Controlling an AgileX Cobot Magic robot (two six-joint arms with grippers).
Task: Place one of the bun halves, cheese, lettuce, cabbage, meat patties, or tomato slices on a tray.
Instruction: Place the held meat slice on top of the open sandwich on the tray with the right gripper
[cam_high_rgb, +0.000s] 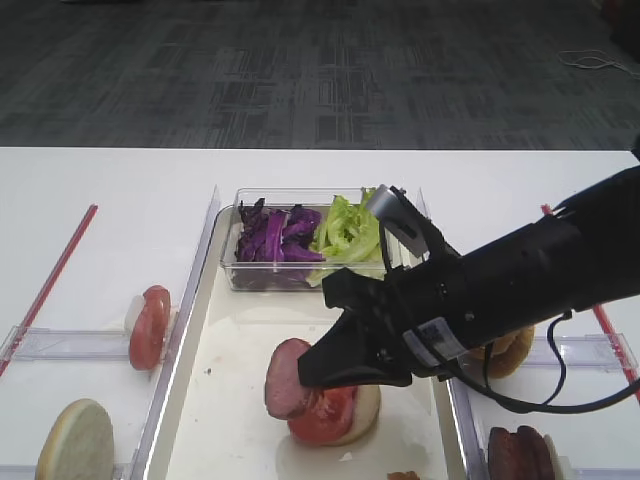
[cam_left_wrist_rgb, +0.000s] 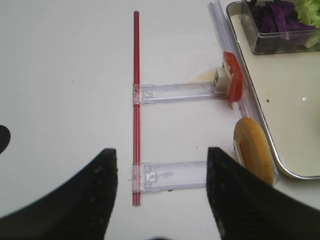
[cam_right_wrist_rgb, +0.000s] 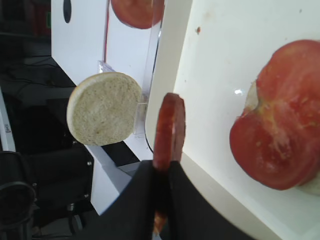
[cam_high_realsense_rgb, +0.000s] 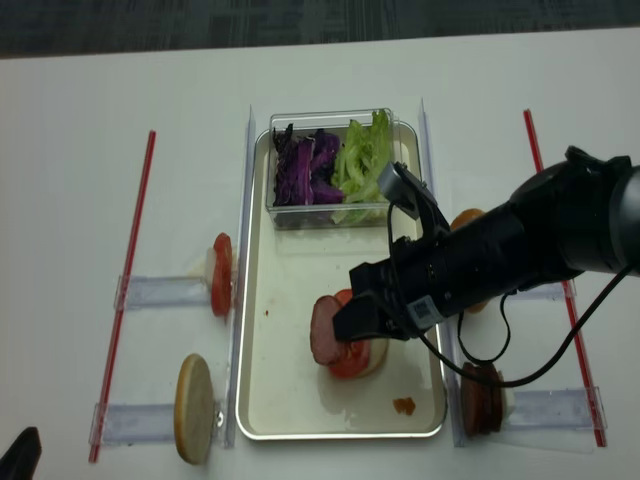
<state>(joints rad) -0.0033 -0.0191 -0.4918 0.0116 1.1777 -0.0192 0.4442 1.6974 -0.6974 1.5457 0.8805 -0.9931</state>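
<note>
Pinkish-brown meat patty (cam_right_wrist_rgb: 168, 127), held on edge between the closed fingers of the right gripper (cam_right_wrist_rgb: 161, 172), hangs over the cream-white tray (cam_high_rgb: 240, 420) just left of the stack begun there: two tomato slices (cam_right_wrist_rgb: 280, 140) lying on a bun half (cam_high_rgb: 362, 412). Gripping the thin disc by its rim keeps it upright, as the patties are stored; it would need tilting flat, by this reading, to land on the tomato. At the tray's far end a clear tub (cam_high_rgb: 240, 272) keeps the purple cabbage (cam_high_rgb: 272, 236) and the green lettuce (cam_high_rgb: 348, 230) together and within reach. Clear racks (cam_left_wrist_rgb: 175, 91) flank the tray on the white worktop (cam_high_rgb: 100, 190) and stand spare parts on edge for easy pinching: a tomato slice (cam_high_rgb: 150, 326) and a pale bun half (cam_high_rgb: 76, 442) on the left, more patties (cam_high_rgb: 522, 452) on the right. Left gripper (cam_left_wrist_rgb: 161, 192) hovers well apart over the left racks, fingers spread and empty.
</note>
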